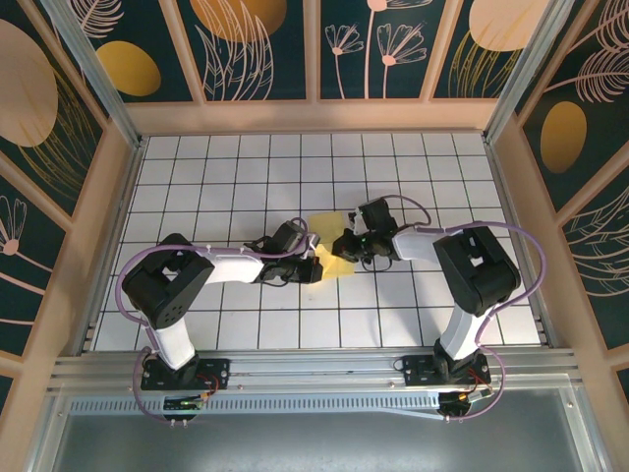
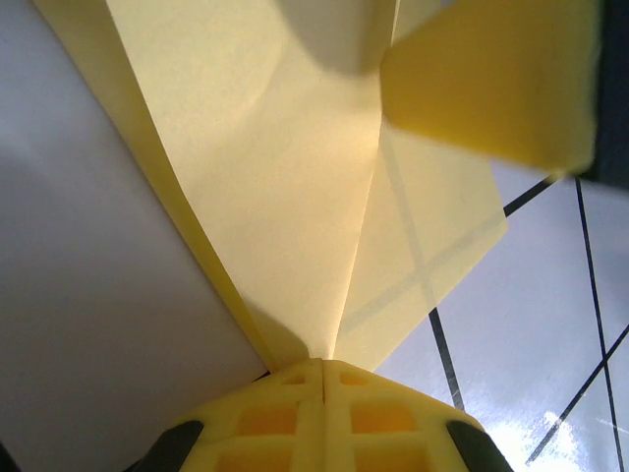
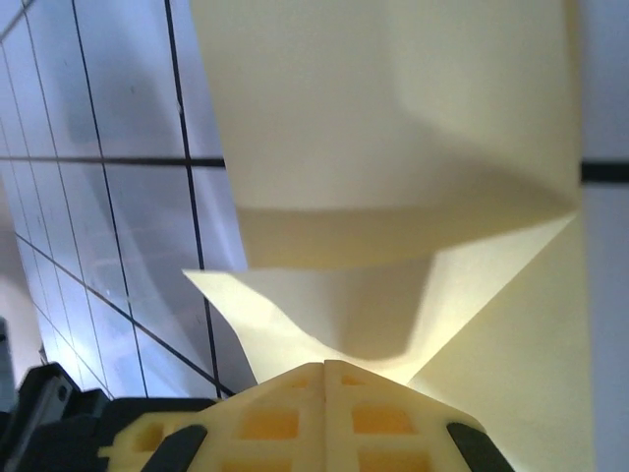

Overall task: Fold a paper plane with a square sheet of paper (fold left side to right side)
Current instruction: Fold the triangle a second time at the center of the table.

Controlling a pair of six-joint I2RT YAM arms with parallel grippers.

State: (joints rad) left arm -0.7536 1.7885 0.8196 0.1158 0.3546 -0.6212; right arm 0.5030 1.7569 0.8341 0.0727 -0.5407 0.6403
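- Square sheet of paper [image 2: 295, 197] begins right at the left gripper [image 2: 324, 366]. The yellow pads are pressed together with no gap, and the pale-yellow sheet comes out of the seam between them. A crease runs away from that pinch.
- Seen from its own wrist, the right gripper [image 3: 324, 366] is likewise clamped on the paper. Beyond its pads a layered flap bows upward with a soft hollow under it, so the sheet is slack there, not taut.
- From above, the two grippers sit near each other with the paper between them, around the middle of the white tiled table [image 1: 246, 177]. Whether the far part of the sheet rests on the tiles or hangs clear I cannot tell.
- Judged from this, the step in hand is bringing the left side across onto the right side.
- To do it well, the left pinch should act as a fixed anchor while the right one carries its edge over in an arc, rather than dragging it flat.
- Thin paper like this will likely buckle if the hands close in too fast and tear if they pull apart.
- Farther out, the dark grid lines give a straight reference. Square the edges against them before pressing any crease.
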